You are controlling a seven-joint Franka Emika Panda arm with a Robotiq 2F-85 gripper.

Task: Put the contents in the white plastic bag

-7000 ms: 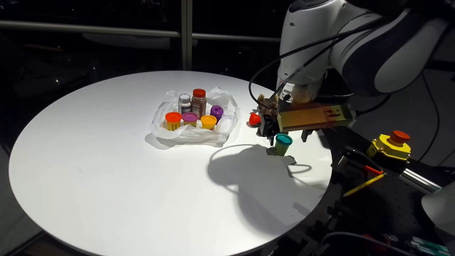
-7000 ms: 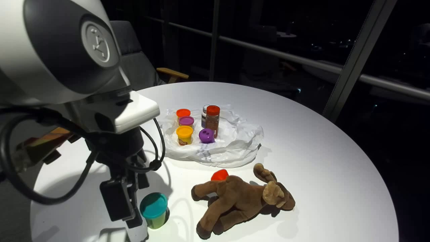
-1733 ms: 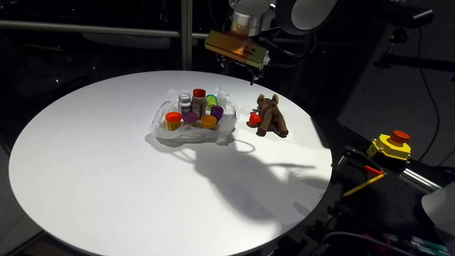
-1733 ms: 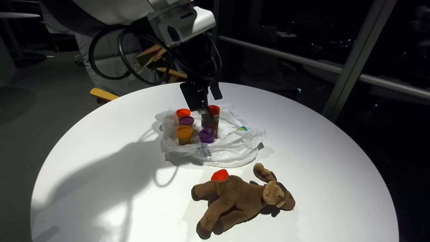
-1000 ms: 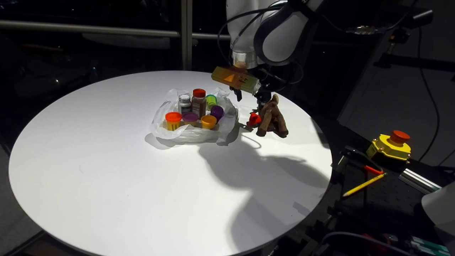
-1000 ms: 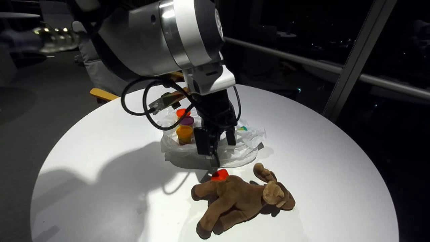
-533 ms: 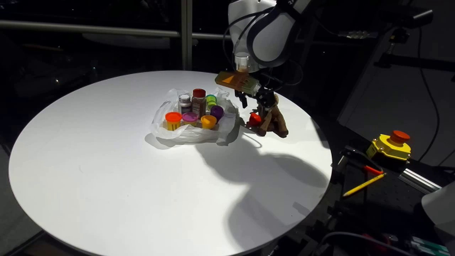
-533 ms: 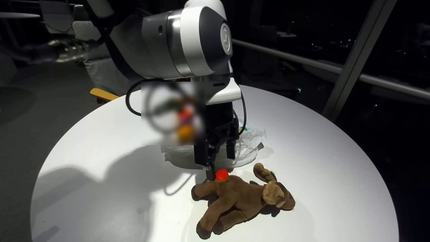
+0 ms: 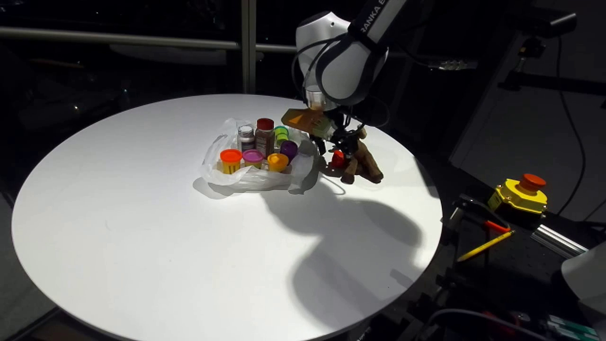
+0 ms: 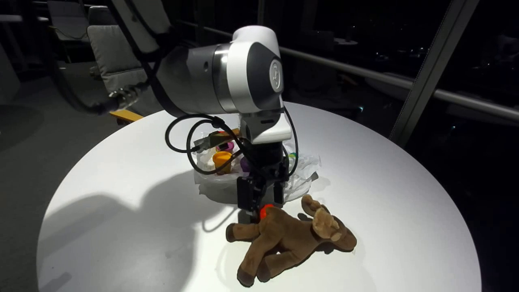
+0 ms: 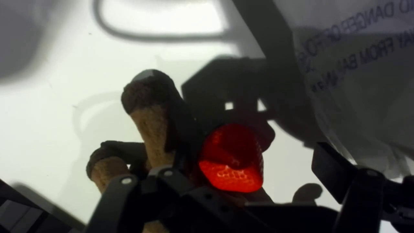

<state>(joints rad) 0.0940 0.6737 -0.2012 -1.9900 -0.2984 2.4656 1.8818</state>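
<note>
Jar (image 9: pixel 264 141), bottle (image 9: pixel 246 139), cups (image 9: pixel 231 164) in bag (image 9: pixel 251 179) on table (image 9: pixel 142 237); toy animal (image 10: pixel 290 234) near bag, strawberry (image 11: pixel 231 158) between.

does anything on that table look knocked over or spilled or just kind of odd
Mainly the brown toy animal: it lies sprawled on the white table, outside the white plastic bag that holds most items. A red item beside the toy is out too. The teal-lidded cup may be tilted; it's partly hidden. No spill shows.
</note>
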